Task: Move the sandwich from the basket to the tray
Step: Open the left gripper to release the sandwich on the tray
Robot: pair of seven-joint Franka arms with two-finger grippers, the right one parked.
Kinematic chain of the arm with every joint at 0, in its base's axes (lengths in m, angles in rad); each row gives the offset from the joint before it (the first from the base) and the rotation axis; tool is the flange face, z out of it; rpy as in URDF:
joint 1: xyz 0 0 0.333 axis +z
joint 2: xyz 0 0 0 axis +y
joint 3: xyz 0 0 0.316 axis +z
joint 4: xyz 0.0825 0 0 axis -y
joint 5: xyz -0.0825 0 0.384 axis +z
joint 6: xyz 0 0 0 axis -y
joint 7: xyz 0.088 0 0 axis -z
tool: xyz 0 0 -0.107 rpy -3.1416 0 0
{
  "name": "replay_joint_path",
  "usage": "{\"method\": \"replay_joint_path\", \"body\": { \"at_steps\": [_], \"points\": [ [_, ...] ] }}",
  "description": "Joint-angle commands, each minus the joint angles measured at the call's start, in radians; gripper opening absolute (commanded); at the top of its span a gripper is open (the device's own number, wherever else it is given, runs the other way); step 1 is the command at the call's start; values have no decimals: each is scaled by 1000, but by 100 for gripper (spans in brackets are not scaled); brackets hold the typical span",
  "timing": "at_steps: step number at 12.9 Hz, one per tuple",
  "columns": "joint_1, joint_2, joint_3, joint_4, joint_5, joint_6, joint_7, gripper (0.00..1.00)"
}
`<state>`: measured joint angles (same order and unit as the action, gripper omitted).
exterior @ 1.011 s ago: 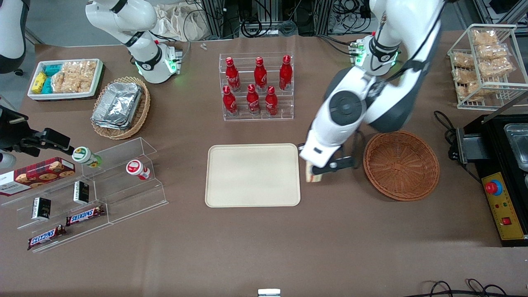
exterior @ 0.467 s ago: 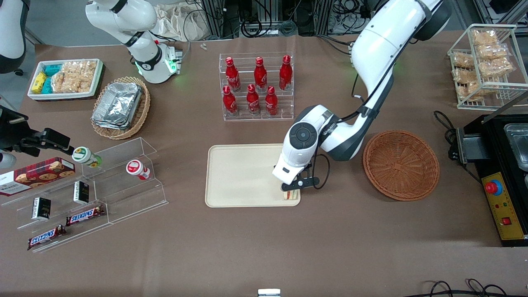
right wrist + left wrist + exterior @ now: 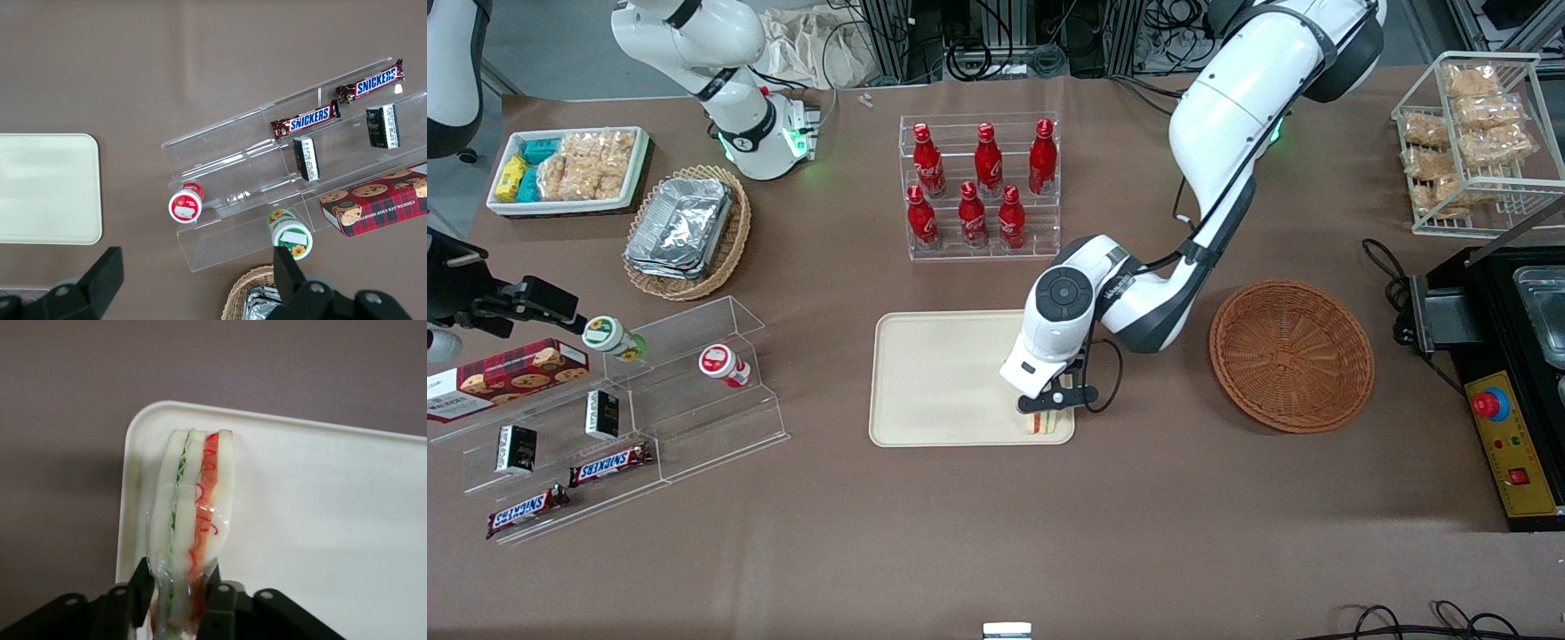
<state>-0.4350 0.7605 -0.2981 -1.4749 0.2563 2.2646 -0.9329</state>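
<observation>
- The sandwich (image 3: 190,520) is clamped on both flat faces by the gripper (image 3: 1045,411), its layered edge exposed: pale bread, a green line, a red-orange line, all under clear wrap.
- The black fingers (image 3: 141,583) are closed on the wedge's narrow end; the wrap is seen puckered where it is pinched.
- In the front view the sandwich (image 3: 1037,423) is found over the tray (image 3: 943,382), at the corner nearest the camera on the working arm's end, roughly 5 o'clock from the tray's centre.
- Whether the wedge is touching the tray surface or held just above it cannot be told.
- In the wrist view the rounded corner of the tray (image 3: 320,520) is seen directly beneath the sandwich, with brown table (image 3: 60,420) outside the rim.
- The rest of the tray is bare cream surface.
- The basket (image 3: 1291,356) is noted at 3 o'clock from the tray, well apart from the gripper, with only woven wicker showing inside.
- A clear rack of red bottles (image 3: 980,187) stands at 12 o'clock from the tray, farther from the camera.
- A tiered acrylic shelf (image 3: 631,418) with snack bars and small jars lies at 9 o'clock from the tray, toward the parked arm's end.
- A tan wicker basket of foil containers (image 3: 685,231) is recorded at about 10 o'clock from the tray.
</observation>
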Motion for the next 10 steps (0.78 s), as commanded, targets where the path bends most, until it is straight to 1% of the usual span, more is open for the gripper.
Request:
{"method": "replay_joint_path", "body": {
  "at_steps": [1,3,5,6,7,8,9,10],
  "points": [
    [-10,-24,10,21,50,-2,-34,100],
    [2,-99,19,18,50,-29,-34,100],
    [2,-189,81,21,37,-118,-23,100],
    [5,-229,105,19,20,-140,-21,100],
    [4,-265,131,18,-20,-166,-20,100],
    [4,-305,155,12,-35,-193,-2,100],
    [5,-341,172,10,-49,-230,53,100],
    [7,-378,204,5,-98,-284,115,100]
  ]
}}
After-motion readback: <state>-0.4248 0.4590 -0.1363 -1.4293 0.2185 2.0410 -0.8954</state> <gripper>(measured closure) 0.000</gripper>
